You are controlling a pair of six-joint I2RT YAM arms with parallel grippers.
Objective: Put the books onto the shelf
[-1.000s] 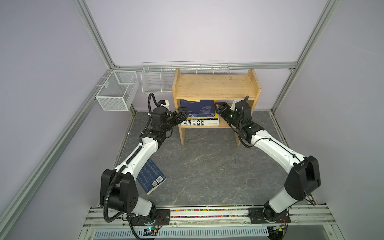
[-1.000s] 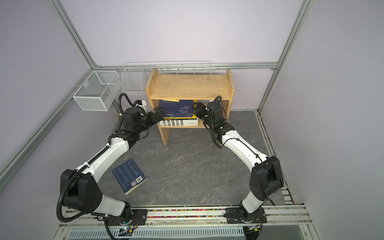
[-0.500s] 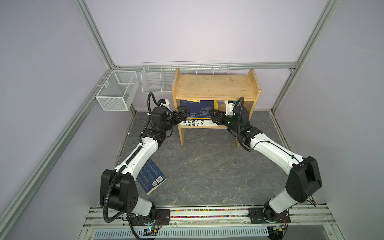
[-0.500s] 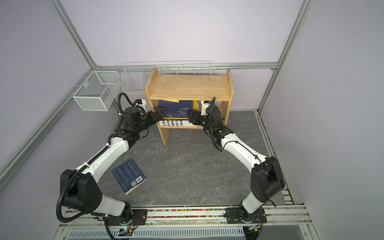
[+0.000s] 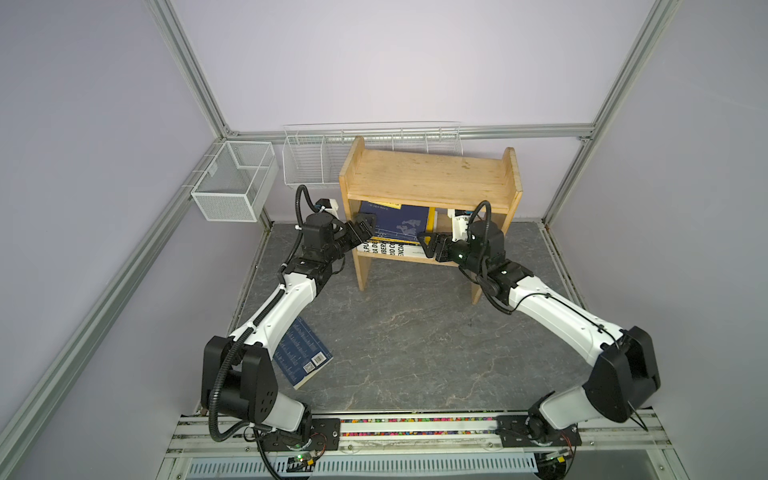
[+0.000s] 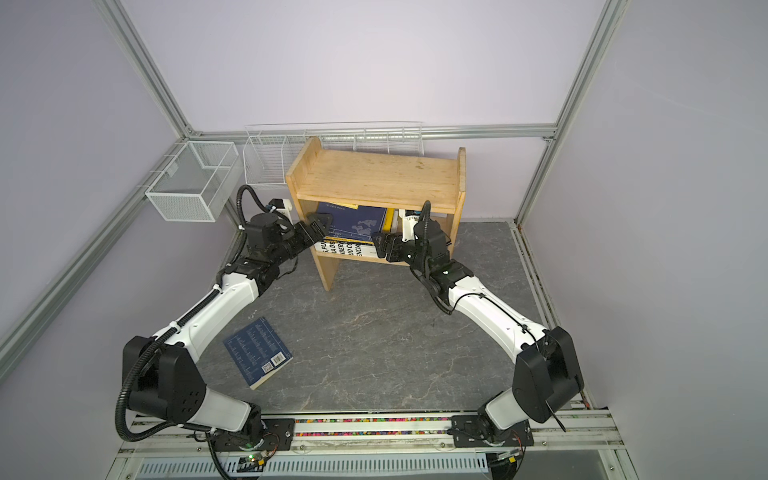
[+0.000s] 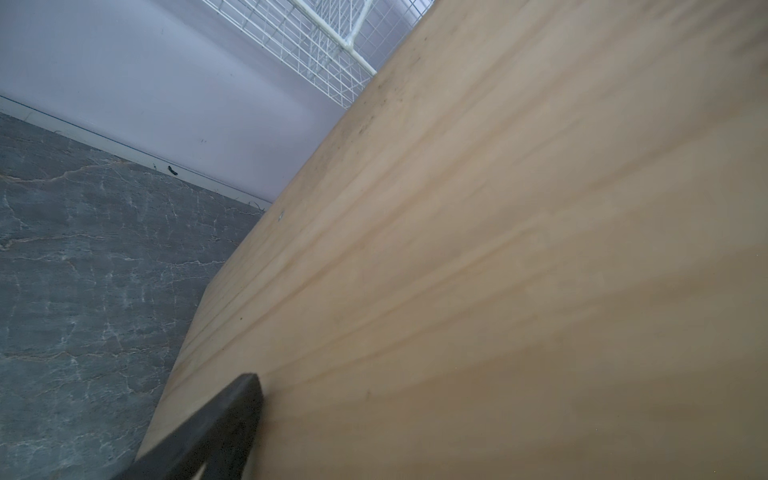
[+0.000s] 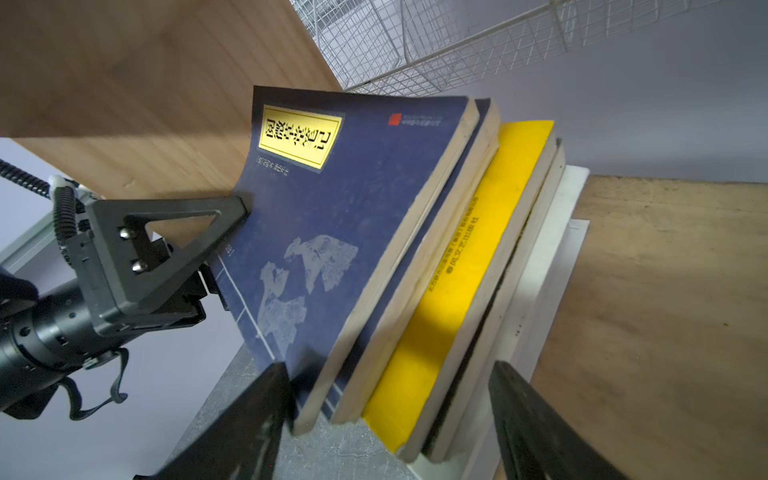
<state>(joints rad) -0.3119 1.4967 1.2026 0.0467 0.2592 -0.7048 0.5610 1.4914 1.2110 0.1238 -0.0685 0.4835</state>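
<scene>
Your left gripper [image 5: 360, 225] sits spread at the shelf [image 5: 428, 174] end, your right gripper [image 8: 390, 370] spread around the stacked books [image 8: 332, 232].

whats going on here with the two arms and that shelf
Two robot arms are shelving books. A stack of books sits on the lower tier of the wooden shelf. The right gripper is open with one end of the stack between its fingers; the open left gripper has a finger against the top navy book at the other end. A loose navy book lies on the floor by the left arm, not yet shelved.
</scene>
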